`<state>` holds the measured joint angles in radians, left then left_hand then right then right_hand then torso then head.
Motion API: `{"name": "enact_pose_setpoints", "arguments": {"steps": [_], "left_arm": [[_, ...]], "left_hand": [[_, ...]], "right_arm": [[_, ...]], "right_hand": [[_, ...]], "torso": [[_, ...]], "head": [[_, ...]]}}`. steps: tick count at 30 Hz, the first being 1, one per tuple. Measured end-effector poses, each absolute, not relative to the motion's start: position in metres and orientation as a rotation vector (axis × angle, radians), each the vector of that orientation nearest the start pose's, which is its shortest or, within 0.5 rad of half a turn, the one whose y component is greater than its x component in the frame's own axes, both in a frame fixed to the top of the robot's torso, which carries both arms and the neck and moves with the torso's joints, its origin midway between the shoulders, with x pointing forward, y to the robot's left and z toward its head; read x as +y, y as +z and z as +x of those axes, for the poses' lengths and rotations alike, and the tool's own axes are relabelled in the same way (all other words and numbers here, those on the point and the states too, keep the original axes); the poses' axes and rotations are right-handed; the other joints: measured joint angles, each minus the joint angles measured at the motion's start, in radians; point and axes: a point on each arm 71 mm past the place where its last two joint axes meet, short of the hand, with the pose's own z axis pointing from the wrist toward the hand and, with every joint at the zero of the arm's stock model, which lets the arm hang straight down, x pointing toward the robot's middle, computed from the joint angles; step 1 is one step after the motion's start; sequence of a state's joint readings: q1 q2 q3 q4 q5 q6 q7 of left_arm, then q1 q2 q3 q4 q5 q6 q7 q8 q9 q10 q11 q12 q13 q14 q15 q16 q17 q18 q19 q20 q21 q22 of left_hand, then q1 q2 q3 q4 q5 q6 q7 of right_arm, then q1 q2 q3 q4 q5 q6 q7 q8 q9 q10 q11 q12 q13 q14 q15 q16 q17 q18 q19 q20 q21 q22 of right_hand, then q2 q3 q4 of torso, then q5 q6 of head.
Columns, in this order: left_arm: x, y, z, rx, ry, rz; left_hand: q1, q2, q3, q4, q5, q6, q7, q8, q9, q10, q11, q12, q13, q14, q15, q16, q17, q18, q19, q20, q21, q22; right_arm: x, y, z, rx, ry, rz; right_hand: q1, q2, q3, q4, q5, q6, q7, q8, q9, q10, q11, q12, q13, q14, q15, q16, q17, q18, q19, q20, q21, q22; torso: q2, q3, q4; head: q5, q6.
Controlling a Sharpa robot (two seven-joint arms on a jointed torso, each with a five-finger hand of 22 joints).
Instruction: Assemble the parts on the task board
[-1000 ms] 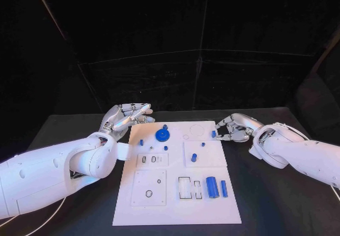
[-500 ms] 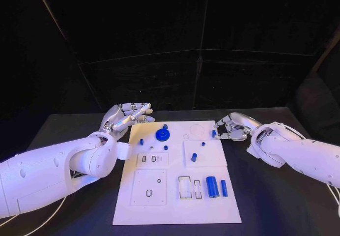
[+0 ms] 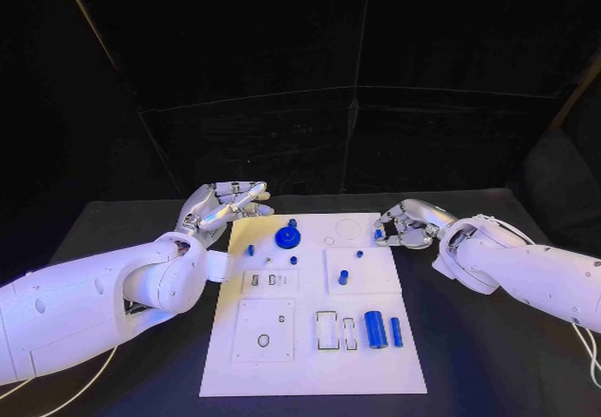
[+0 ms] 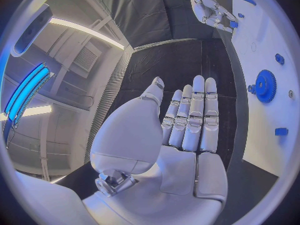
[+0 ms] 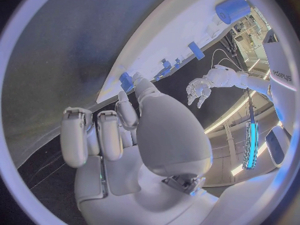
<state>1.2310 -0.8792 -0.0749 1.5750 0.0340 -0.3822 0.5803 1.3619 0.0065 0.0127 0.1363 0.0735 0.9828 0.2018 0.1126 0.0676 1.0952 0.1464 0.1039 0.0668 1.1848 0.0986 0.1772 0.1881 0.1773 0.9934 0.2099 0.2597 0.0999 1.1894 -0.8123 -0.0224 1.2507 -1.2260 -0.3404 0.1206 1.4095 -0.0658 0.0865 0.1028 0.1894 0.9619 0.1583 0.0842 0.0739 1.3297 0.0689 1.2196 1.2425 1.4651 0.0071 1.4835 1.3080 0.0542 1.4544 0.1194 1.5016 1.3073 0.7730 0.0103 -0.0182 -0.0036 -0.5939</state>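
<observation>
Your right robot hand [image 3: 403,224] pinches a small blue part [image 3: 379,234] at the task board's [image 3: 313,369] far right edge. Your left robot hand [image 3: 226,203] hovers empty, fingers straight, beyond the board's far left corner; bare black surface [image 3: 501,365] flanks both long edges.

Blue parts [image 3: 374,330] dot the white task board [image 3: 313,369] on the black table [image 3: 501,365].
</observation>
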Motion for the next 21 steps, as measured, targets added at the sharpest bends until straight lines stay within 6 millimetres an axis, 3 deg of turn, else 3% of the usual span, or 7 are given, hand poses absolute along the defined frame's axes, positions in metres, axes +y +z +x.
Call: {"name": "enact_pose_setpoints", "arguments": {"steps": [6, 17, 21], "left_arm": [[0.2187, -0.1609, 0.4821, 1.229, -1.584, -1.038], [0.2190, -0.1609, 0.4820, 1.229, -1.583, -1.039], [0.2192, -0.1609, 0.4820, 1.230, -1.582, -1.039]], "left_hand": [[0.000, 0.000, 0.000, 0.000, 0.000, 0.000, 0.000, 0.000, 0.000, 0.000, 0.000, 0.000, 0.000, 0.000, 0.000, 0.000, 0.000, 0.000, 0.000, 0.000, 0.000, 0.000], [0.000, 0.000, 0.000, 0.000, 0.000, 0.000, 0.000, 0.000, 0.000, 0.000, 0.000, 0.000, 0.000, 0.000, 0.000, 0.000, 0.000, 0.000, 0.000, 0.000, 0.000, 0.000], [0.000, 0.000, 0.000, 0.000, 0.000, 0.000, 0.000, 0.000, 0.000, 0.000, 0.000, 0.000, 0.000, 0.000, 0.000, 0.000, 0.000, 0.000, 0.000, 0.000, 0.000, 0.000]], "right_arm": [[-0.2636, -0.1949, 0.5291, 1.631, 0.693, 0.043], [-0.2631, -0.1964, 0.5294, 1.649, 0.681, 0.030], [-0.2632, -0.1968, 0.5295, 1.654, 0.676, 0.027]], "right_hand": [[0.005, 0.007, 0.003, -0.003, 0.000, 0.013, -0.001, 0.005, 0.000, 0.006, 0.002, 0.000, 0.004, 0.004, -0.004, 0.000, 0.000, 0.000, 0.004, -0.004, 0.000, 0.000], [0.026, 0.028, 0.019, -0.019, -0.020, 0.055, -0.016, 0.017, 0.001, 0.018, -0.010, 0.008, 0.012, 0.003, -0.011, 0.000, 0.000, 0.000, 0.007, -0.007, 0.000, 0.000], [0.026, 0.028, 0.019, -0.019, -0.020, 0.058, -0.013, 0.017, 0.001, 0.018, -0.010, 0.008, 0.012, 0.000, -0.015, 0.000, 0.000, 0.000, 0.004, -0.011, 0.000, 0.000]], "torso": [[0.000, 0.0002, 0.0000], [0.000, 0.0005, 0.0000], [0.000, 0.0006, 0.0000]], "head": [[0.000, -0.002], [-0.002, -0.003], [-0.002, -0.003]]}}
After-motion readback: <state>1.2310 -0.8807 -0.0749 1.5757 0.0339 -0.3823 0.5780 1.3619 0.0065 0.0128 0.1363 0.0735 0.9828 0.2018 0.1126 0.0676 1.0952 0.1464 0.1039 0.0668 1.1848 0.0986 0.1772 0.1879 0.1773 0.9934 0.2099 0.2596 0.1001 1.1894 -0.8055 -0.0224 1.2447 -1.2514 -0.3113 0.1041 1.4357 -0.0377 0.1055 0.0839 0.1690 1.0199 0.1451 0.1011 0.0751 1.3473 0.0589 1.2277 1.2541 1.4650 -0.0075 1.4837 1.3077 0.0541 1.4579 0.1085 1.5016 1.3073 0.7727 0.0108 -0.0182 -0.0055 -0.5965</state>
